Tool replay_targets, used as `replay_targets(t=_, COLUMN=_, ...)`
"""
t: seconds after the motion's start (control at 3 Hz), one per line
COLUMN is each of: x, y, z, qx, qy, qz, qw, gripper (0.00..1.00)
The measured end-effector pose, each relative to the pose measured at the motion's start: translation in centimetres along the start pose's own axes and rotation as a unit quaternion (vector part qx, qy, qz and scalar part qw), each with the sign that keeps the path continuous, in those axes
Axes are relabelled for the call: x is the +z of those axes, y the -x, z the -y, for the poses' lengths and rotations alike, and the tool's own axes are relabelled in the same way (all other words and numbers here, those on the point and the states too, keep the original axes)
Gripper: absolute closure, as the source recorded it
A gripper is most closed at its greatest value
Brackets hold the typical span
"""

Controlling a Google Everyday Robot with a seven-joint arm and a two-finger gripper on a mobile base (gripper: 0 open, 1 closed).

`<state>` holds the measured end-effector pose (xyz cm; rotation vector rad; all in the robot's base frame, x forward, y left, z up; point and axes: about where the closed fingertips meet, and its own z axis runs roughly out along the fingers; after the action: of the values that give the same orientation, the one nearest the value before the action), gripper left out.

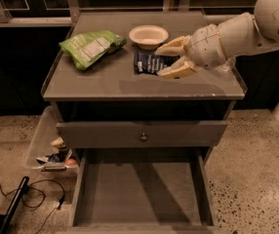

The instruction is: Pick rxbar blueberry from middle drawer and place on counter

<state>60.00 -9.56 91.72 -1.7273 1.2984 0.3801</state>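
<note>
From my remote station I saw the gripper (168,60) reaching in from the right over the counter (105,84), its two pale fingers (174,45) pinching the right end of the dark bar (150,62) across its width. The bar sat low over the grey top, just in front of a small white bowl (149,35); I could not tell whether it touched the surface. A green snack bag (90,48) lay well to the left of the bar, near the counter's back left corner. Below, a closed drawer front (105,133) with a round knob sat above the drawer (139,196), which stood pulled out. A bin of clutter (51,155) was on the floor to the left.
</note>
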Motion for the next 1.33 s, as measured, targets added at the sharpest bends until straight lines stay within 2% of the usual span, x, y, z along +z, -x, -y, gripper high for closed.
replay_targets(t=0.33, x=2.0, y=-2.9, z=3.2, qx=0.038, qy=-0.031, qz=0.013, qw=0.9987, gripper=1.00)
replay_targets(t=0.67, x=2.9, y=-5.3, z=5.4, qx=0.095, qy=-0.049, qz=0.013, qw=0.9942, gripper=1.00)
replay_targets(t=1.0, x=2.7, y=-7.6, z=6.0, qx=0.148, qy=-0.052, qz=-0.005, qw=0.9875, gripper=1.00)
replay_targets(t=1.33, x=2.0, y=-9.5, z=5.4, qx=0.189, qy=-0.044, qz=-0.034, qw=0.9803, gripper=1.00)
